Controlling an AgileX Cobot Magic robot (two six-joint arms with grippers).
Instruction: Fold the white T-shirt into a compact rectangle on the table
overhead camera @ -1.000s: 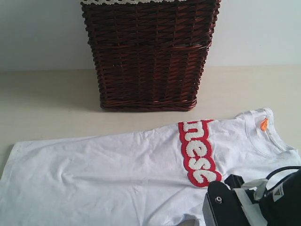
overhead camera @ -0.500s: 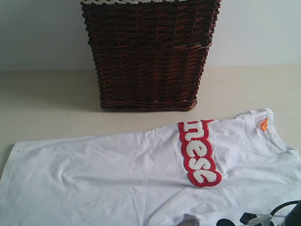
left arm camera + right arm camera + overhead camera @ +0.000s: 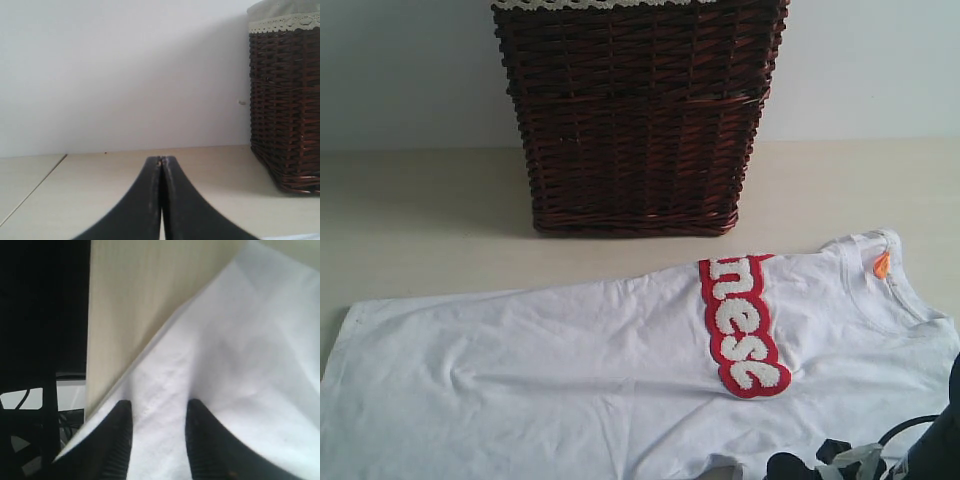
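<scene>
1. Right tool [image 3: 159, 410]: its arm [image 3: 945, 440] has pulled back low into the exterior view's bottom right corner since a second ago. Tips apart, straddling the white T-shirt [image 3: 570, 370] at its near edge, nothing pinched.
2. Left tool [image 3: 161, 161]: pressed together, empty, over bare counter [image 3: 420, 220] near the basket [image 3: 635, 120].
3. Shirt lies flat in front of the basket, partly folded. A grab looks imminent.
</scene>
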